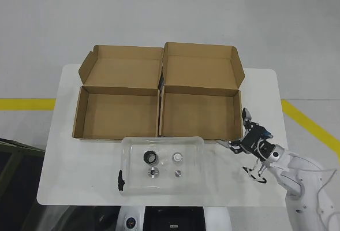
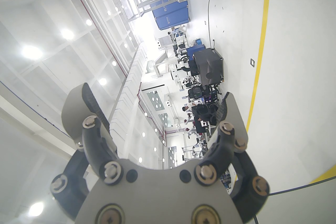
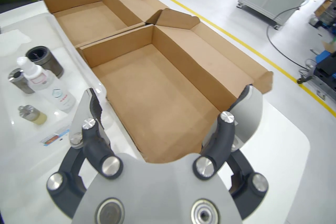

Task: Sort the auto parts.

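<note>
Right gripper (image 3: 170, 96), spread wide and empty, hovers just beside a clear plastic tray (image 1: 194, 168) holding small metal cylindrical auto parts (image 3: 46, 59).

Bright, even light comes from rows of ceiling lamps (image 2: 31, 51), which bloom into white glare in the left wrist view; the white desk (image 1: 262, 86) gleams, shadows inside the cardboard boxes (image 1: 120, 115) are faint and soft, and the yellow floor line (image 2: 262, 25) bows toward the edge.

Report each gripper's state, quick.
Left gripper: open, holding nothing.
Right gripper: open, holding nothing.
</note>
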Robot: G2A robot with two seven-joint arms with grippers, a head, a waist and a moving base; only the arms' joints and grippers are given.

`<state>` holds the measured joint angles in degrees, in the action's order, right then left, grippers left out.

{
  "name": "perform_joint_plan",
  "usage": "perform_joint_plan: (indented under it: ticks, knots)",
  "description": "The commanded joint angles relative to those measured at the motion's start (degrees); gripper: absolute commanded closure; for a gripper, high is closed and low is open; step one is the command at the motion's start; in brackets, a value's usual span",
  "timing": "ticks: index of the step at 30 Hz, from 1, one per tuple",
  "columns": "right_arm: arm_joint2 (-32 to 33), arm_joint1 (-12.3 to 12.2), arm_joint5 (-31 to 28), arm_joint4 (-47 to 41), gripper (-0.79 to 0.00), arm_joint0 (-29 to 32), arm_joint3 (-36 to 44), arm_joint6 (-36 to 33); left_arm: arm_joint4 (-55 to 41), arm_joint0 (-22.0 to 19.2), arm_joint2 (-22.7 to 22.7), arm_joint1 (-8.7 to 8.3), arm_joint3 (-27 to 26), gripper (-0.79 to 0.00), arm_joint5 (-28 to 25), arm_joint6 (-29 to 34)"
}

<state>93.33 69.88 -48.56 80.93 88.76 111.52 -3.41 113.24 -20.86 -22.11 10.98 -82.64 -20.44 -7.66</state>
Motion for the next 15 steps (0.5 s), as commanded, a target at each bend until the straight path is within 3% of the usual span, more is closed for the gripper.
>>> perform_joint_plan:
  ticks: [1, 7, 15]
  knots:
    - [-1.89, -0.10, -2.34, -2.05, -0.785, -0.82, 0.71, -2.13, 0.00, 0.00, 0.00, 0.00, 0.00, -0.785, 0.00, 0.00]
    - [-9.68, -0.32, -6.94, -3.13, -0.785, -3.70, 2.05, -10.85, 0.00, 0.00, 0.00, 0.00, 0.00, -0.785, 0.00, 0.00]
    - [-17.02, -0.53, -8.84, -4.54, -0.785, -7.12, 2.82, -18.07, 0.00, 0.00, 0.00, 0.00, 0.00, -0.785, 0.00, 0.00]
